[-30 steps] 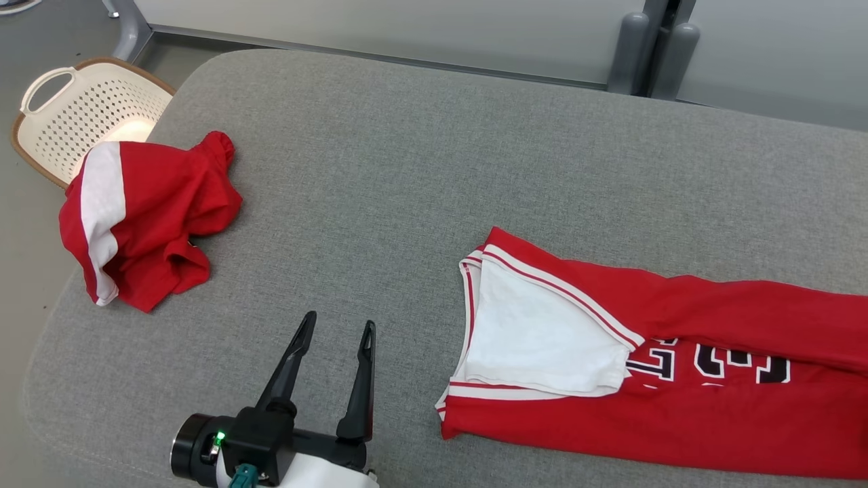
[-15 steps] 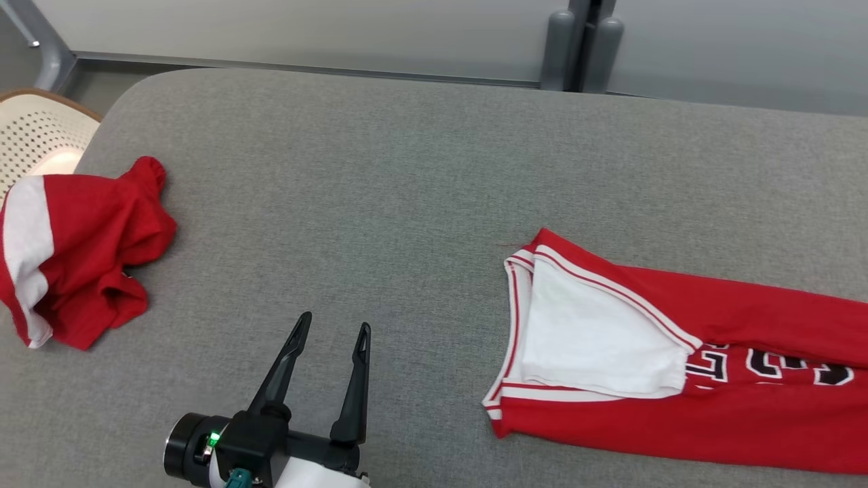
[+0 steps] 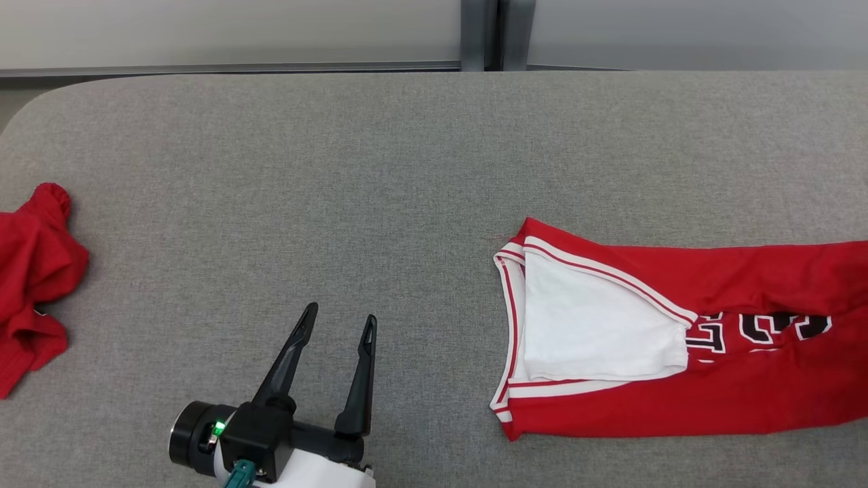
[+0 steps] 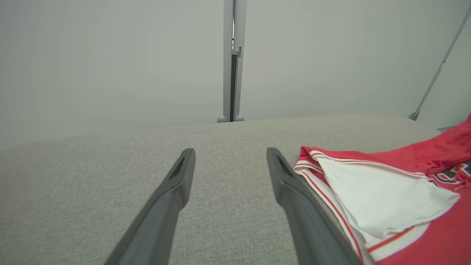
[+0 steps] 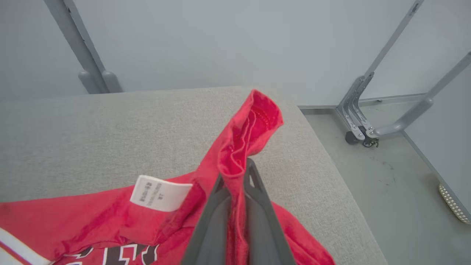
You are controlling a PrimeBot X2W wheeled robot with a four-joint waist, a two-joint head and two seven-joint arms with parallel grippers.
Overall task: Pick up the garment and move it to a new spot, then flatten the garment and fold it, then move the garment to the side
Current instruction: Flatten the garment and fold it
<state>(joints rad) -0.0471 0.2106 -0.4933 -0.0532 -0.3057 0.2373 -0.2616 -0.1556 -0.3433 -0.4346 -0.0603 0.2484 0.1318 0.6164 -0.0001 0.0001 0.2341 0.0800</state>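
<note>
Far left: a crumpled red cloth garment (image 3: pixel 30 285) lies at the left edge of the grey fabric-covered table (image 3: pixel 339 156), well apart from everything else.
Left pincer: the left gripper (image 3: pixel 340 314), with two long dark fingers, sits near the front, left of centre. It is released, its jaws spread wide over bare grey cloth. In the left wrist view (image 4: pixel 230 152) its right finger lies just beside the jersey's striped edge; whether they touch cannot be told.
Task garment: the red sleeveless jersey with white-and-red striped trim (image 3: pixel 678 407) lies flat on the right half of the table and runs off to the right. At its left end the white inner side (image 3: pixel 583 325) is turned out.
Writing: black block letters with white outlines (image 3: pixel 780 329) cross the jersey. They are creased and partly hidden, so they cannot be read.
Label: a small white sewn-in tag (image 5: pixel 160 193) stands just left of the right fingers. Its grey print is too small to read.
Right pincer: the right gripper (image 5: pixel 235 176) is clenched on a ridge of the jersey's red fabric near the table's right end. The pinched cloth rises in a loop above the fingertips.
</note>
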